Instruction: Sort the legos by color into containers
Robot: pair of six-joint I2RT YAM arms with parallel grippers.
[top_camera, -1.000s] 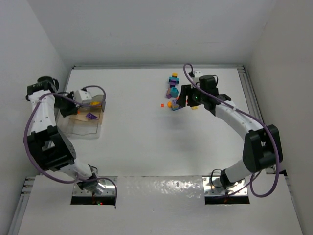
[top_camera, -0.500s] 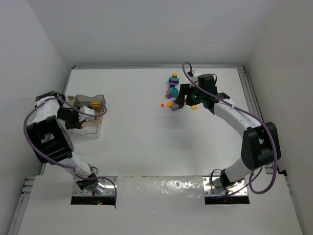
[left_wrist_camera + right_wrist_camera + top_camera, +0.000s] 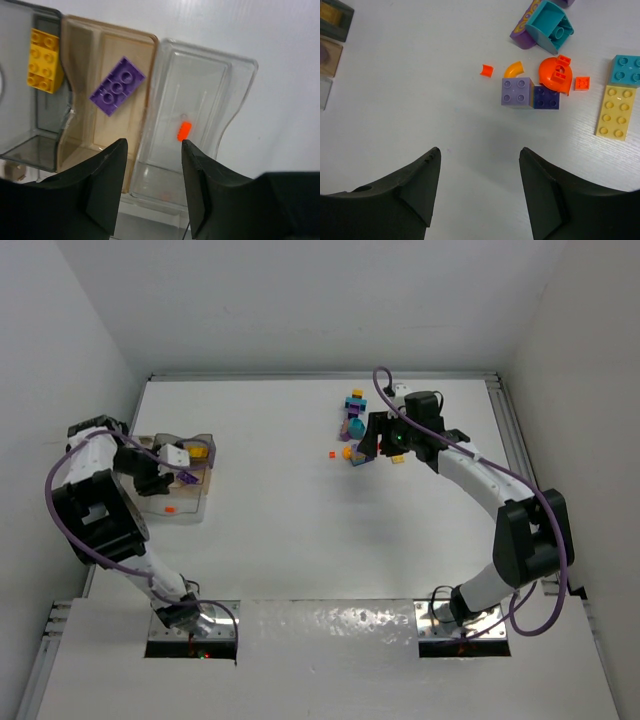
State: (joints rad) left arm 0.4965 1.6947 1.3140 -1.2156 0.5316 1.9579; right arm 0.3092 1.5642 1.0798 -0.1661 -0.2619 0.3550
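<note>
The counter (image 3: 300, 540) splits the work. The containers (image 3: 190, 508) sit at the left of the top view, and the loose legos (image 3: 355, 435) are bunched at upper centre-right, well apart from them.

My left gripper (image 3: 154, 145) hangs over the containers with its jaws parted and nothing between them. In its wrist view a yellow brick (image 3: 45, 60) lies in the dark bin at upper left, a purple brick (image 3: 117, 86) in the tan middle bin, and a small orange piece (image 3: 184, 131) in the clear bin, just above my right-hand finger.

My right gripper (image 3: 480, 152) is also released and empty, and it is much the nearer to the pile, but I judge the next pick falls to the left one. In its wrist view the pile lies up and to the right of my finger gap. The lilac brick (image 3: 515, 92) is closest, touching a dark purple brick (image 3: 546, 98). A yellow plate (image 3: 615, 111) at the right edge has its long axis running roughly top to bottom. A tiny orange tile (image 3: 486, 70) lies alone, almost straight above the gap.
</note>
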